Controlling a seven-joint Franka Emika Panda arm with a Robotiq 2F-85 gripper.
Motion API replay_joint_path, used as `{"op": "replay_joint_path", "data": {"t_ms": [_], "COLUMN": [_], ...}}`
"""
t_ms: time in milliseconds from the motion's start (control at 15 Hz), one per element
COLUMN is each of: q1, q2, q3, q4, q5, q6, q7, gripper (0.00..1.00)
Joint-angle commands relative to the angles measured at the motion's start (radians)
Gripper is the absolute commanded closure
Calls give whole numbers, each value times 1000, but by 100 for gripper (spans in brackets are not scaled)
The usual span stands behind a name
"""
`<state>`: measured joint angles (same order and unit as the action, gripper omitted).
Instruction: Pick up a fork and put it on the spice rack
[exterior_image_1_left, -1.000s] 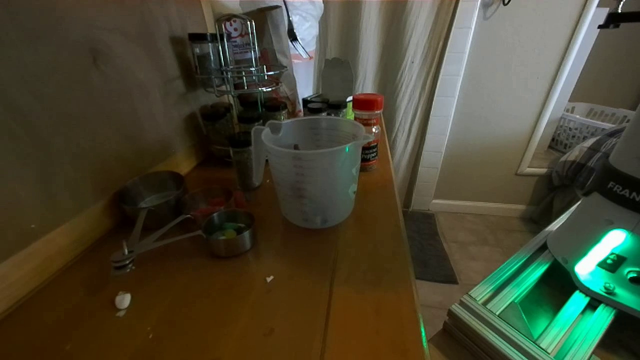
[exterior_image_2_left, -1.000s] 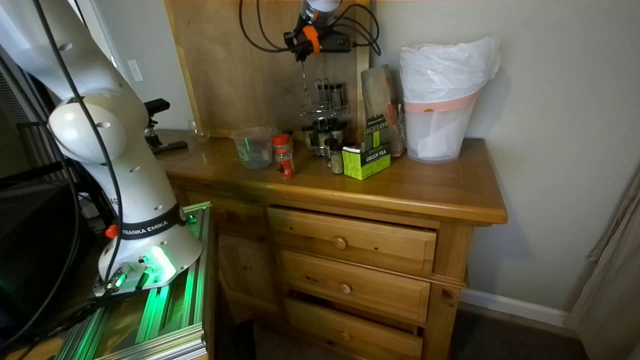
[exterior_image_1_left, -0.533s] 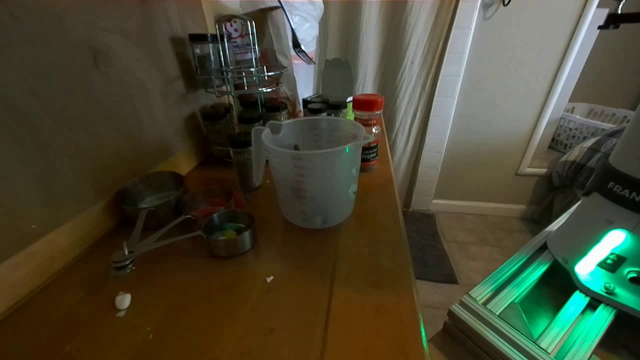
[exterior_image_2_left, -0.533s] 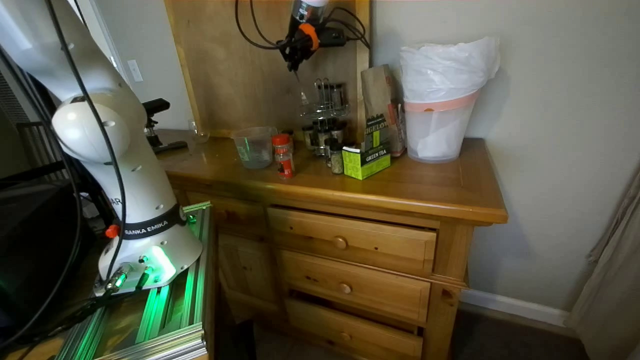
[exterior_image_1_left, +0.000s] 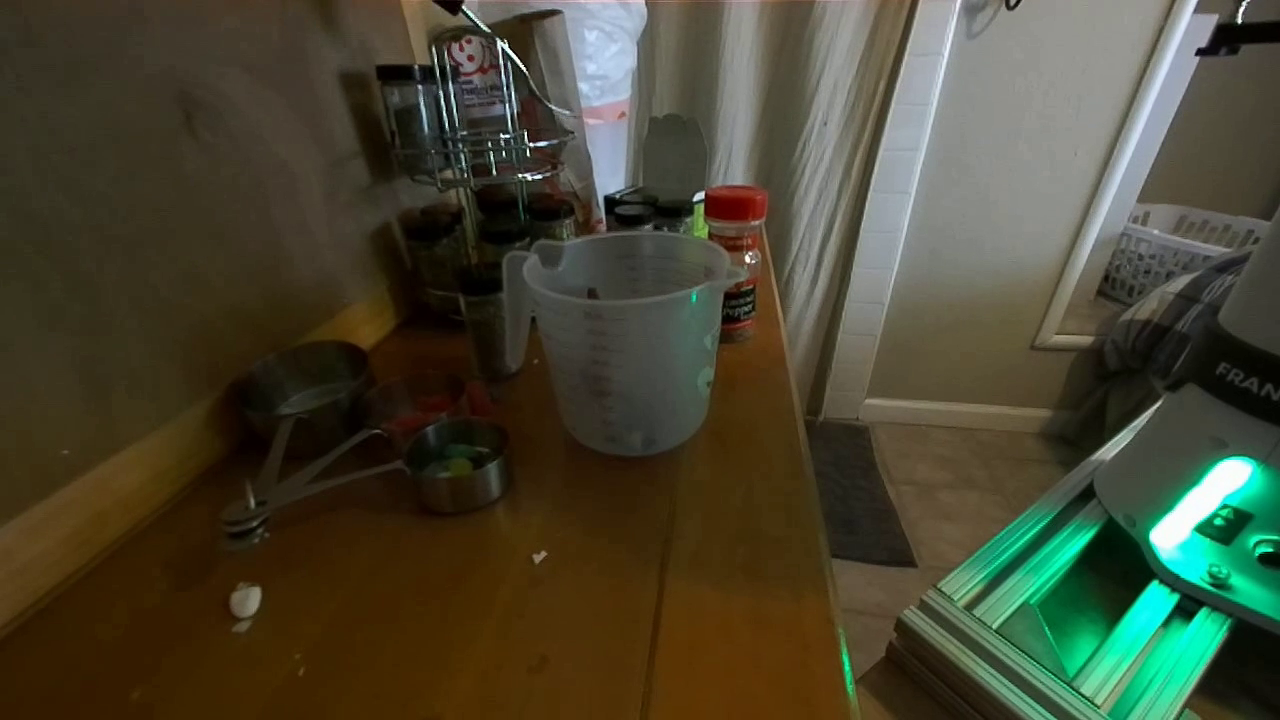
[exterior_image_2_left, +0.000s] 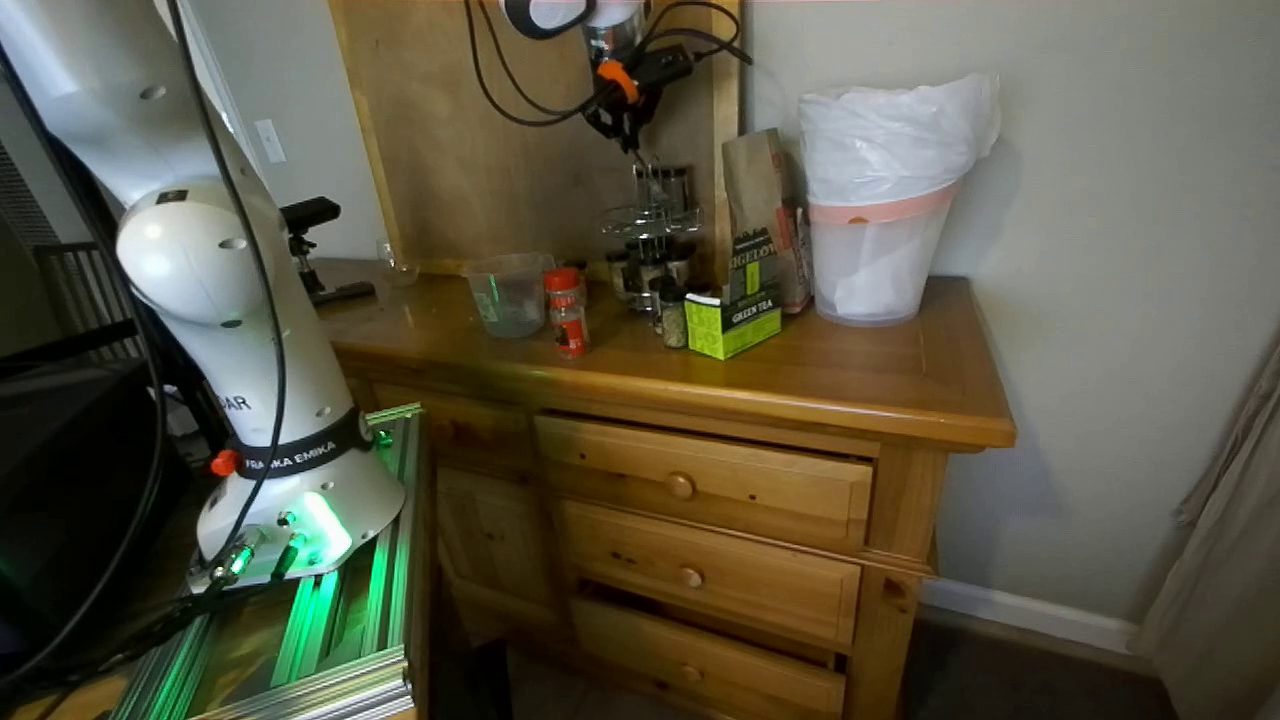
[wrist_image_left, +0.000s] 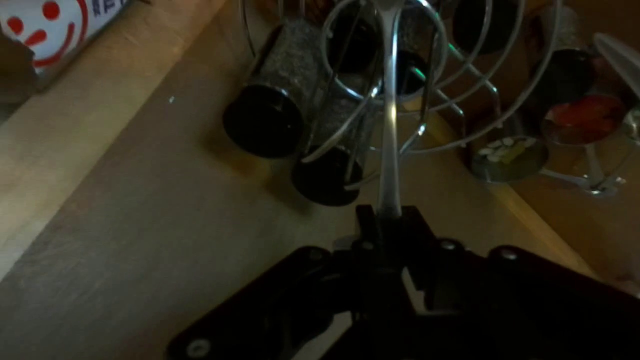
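The fork (wrist_image_left: 390, 150) is held by its handle end in my gripper (wrist_image_left: 389, 215), which is shut on it. In an exterior view the fork (exterior_image_1_left: 518, 66) slants down across the top hoop of the spice rack (exterior_image_1_left: 485, 180), its lower end near the upper ring. I cannot tell if it touches the wire, and its tines do not show clearly. The rack is a chrome wire stand with dark-lidded jars on two levels; it also shows in the wrist view (wrist_image_left: 530, 95). In an exterior view my gripper (exterior_image_2_left: 628, 140) is just above the rack (exterior_image_2_left: 650, 222).
A translucent measuring jug (exterior_image_1_left: 630, 350) and a red-lidded pepper jar (exterior_image_1_left: 737, 265) stand near the rack. Measuring cups (exterior_image_1_left: 460, 470) lie along the wall. A green tea box (exterior_image_2_left: 735, 320), a paper bag (exterior_image_2_left: 757, 190) and a lined bin (exterior_image_2_left: 880, 220) stand beyond the rack.
My gripper has moved over the rack and lower, with the fork still held. The fork has swung from beside the rack to a slant across its top hoop.
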<state>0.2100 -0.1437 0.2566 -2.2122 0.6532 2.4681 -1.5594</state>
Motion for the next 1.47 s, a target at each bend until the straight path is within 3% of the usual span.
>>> {"op": "replay_joint_path", "data": {"t_ms": [0,200,533,800,1133,1400], "q1": [12,35,59,73,77,83], "q2": [30,28,-17,-50,-39,2], "q3": [-1,-19,-60,-83,-79,-73], "q4": [-16,3,26,19,29,41], "q5": [-188,-206,-101,-24,-32,-16], "q6": [70,-14,-146,-97,-210,-225], "q7": [192,230,148,64,62,20], "gripper": [96,96,96,96,96,96]}}
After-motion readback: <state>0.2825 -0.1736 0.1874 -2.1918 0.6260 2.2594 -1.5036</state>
